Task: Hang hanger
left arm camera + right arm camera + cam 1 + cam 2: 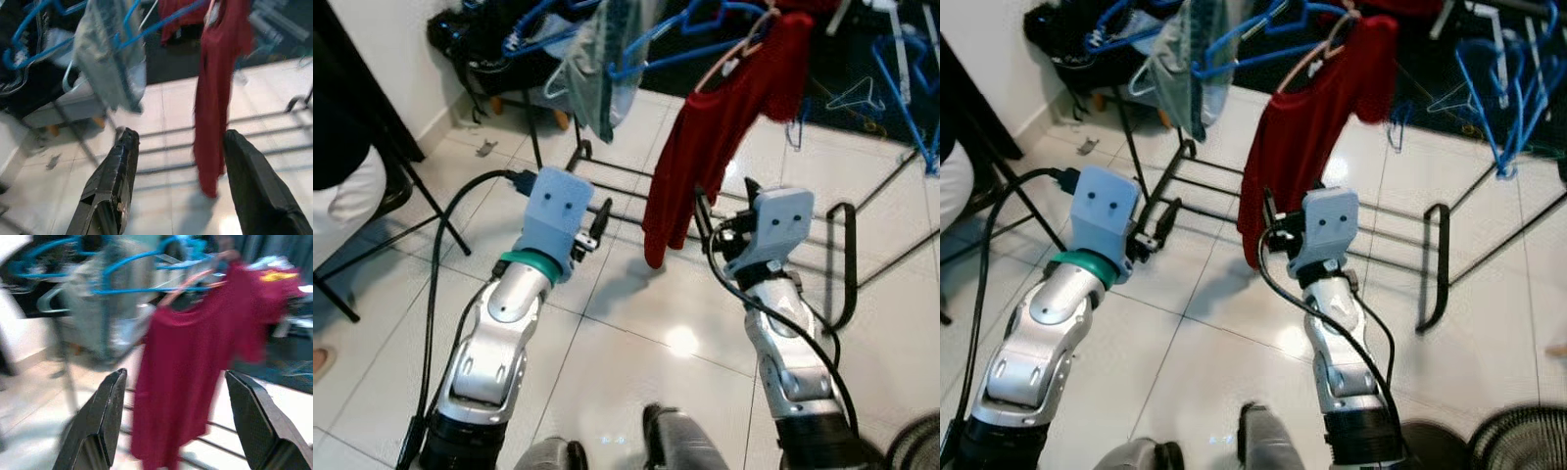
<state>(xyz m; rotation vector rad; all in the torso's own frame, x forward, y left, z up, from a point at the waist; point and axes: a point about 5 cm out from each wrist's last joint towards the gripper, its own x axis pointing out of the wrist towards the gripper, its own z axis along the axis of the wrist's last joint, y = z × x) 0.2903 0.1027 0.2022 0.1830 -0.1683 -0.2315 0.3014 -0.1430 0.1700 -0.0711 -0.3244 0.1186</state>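
Basically both arms are up in front of the robot over a white tiled floor (pixel 636 343), nothing held. Far left, a person's white trouser leg sits at the frame edge beside a black chair leg (pixel 440 211). A black cable (pixel 435 284) runs through the air by the left arm. Left end effector (pixel 178 161) is released, fingers (pixel 117 171) spread wide apart and empty, pointing toward the rack. Up left of centre a grey-green garment (pixel 592 73) hangs on a pale hanger (pixel 533 24). Blue hangers (pixel 680 39) hang beside it along the top. The red shirt (pixel 715 137) hangs on a pink hanger (pixel 734 49) from the drying rack (pixel 842 264), its hem well above the floor, between the two end effectors in the head views. The rack's black lower bars (pixel 626 186) run behind the shirt. Right end effector (pixel 181 416) is also released, fingers (pixel 105 411) wide, empty, facing the red shirt, not touching it. Far right, loose blue hangers (pixel 1503 88) dangle over a dark rug (pixel 862 69). Wrist views are blurred.
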